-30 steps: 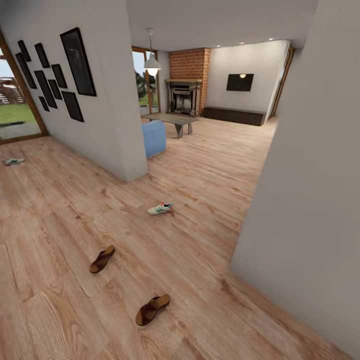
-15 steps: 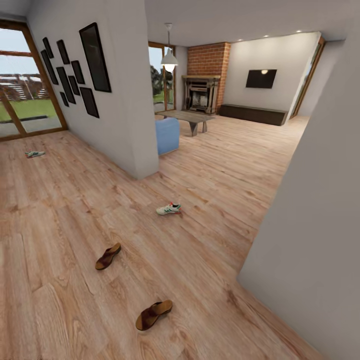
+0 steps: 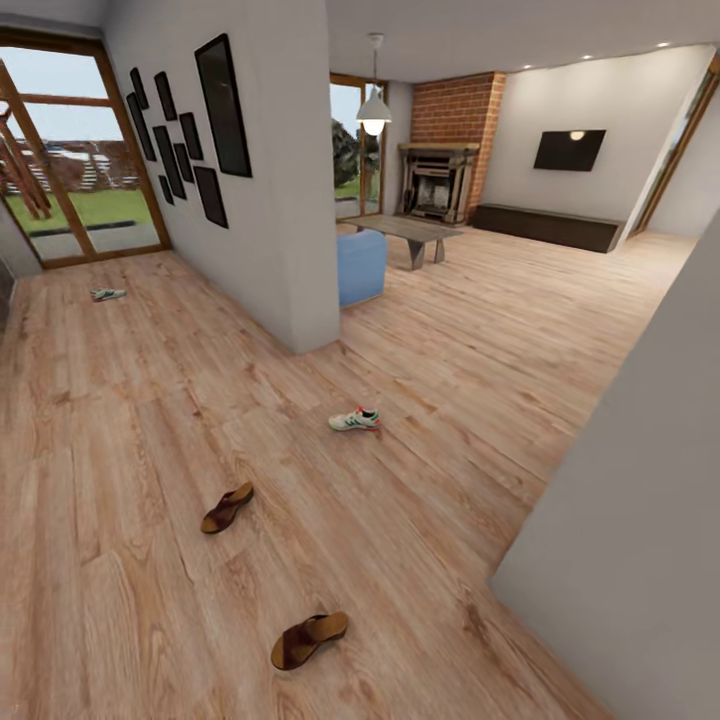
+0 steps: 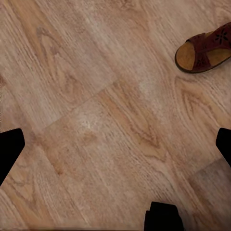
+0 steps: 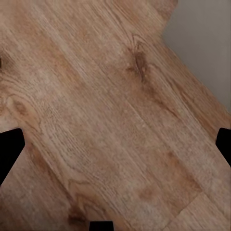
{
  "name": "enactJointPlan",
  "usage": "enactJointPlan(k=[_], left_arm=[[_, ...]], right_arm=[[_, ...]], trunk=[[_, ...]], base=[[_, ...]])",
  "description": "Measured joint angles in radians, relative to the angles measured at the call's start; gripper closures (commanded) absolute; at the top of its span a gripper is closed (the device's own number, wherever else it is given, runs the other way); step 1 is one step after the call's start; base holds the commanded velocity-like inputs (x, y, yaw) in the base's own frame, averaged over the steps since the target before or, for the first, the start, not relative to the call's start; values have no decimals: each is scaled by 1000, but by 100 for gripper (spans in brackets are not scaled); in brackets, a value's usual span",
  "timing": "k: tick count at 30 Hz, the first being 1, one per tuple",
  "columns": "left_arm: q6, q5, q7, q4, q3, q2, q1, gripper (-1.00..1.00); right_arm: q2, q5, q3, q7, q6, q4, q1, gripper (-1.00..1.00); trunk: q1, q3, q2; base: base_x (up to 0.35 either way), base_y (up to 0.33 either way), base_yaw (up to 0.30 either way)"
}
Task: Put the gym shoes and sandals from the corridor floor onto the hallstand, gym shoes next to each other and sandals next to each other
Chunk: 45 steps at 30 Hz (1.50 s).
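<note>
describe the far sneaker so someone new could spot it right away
Start at the big glass door at the corridor's far end. On the wood floor just before it lies a lone white-and-green sneaker. It is the farthest shoe, well beyond the other sneaker and both brown sandals.

Plain matte black on the left gripper (image 4: 115, 147): two fingertips (image 4: 8, 153) seen as flat, angular wedges with slanted edges, cut off at the edge of view, plus a small blocky part (image 4: 162, 217) with squared corners, equally black. Same on the right gripper (image 5: 115, 149): wedge-shaped tips (image 5: 8, 150), uniformly dark and featureless, and a low, flat-topped stub (image 5: 101, 225) in the same black.
</note>
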Motion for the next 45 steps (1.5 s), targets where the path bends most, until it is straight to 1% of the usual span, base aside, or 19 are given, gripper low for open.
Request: enactJointPlan(k=[24, 37, 45], left_arm=[[0, 0, 0, 0, 0, 0, 0, -100], [0, 0, 0, 0, 1, 0, 0, -100], [0, 0, 1, -1, 1, 0, 0, -100]], right_arm=[[0, 0, 0, 0, 0, 0, 0, -100], [0, 0, 0, 0, -1, 0, 0, -100], [0, 0, 0, 0, -1, -1, 0, -100]], trunk=[[0, -27, 0], [0, -40, 0], [0, -44, 0]], base=[[13, -5, 194], [213, -147, 213], [236, -184, 259]])
